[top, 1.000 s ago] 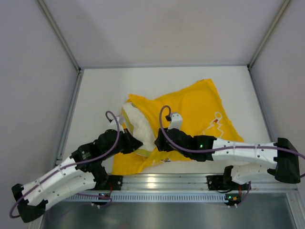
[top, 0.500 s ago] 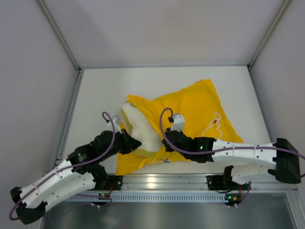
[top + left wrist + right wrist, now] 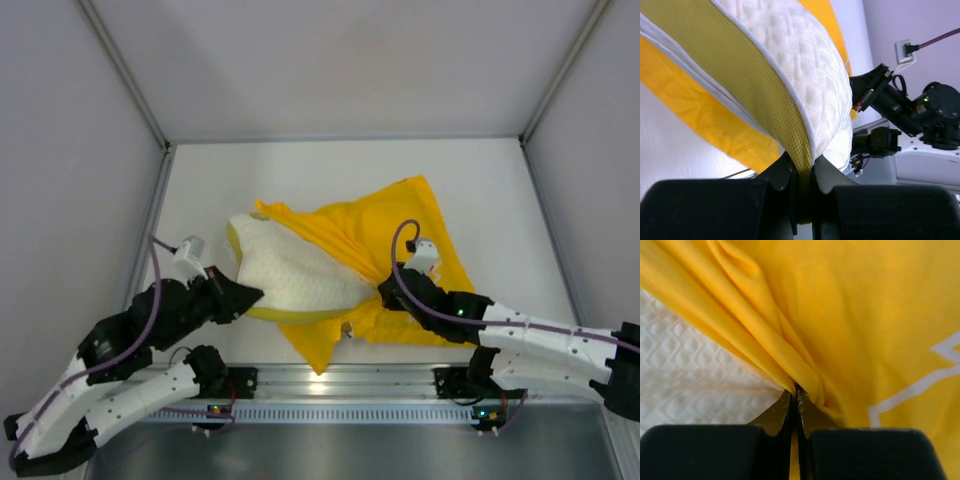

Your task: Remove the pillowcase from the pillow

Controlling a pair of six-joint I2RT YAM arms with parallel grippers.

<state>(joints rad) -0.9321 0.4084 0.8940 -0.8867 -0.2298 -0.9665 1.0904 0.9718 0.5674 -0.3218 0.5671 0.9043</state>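
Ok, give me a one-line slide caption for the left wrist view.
Left jaws shut on the olive side band of the pillow, the yellow pillowcase beneath it.

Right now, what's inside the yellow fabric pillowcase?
Only the right end of the cream quilted pillow goes into the yellow fabric pillowcase; the rest lies bare. The fabric hides how far in it reaches.
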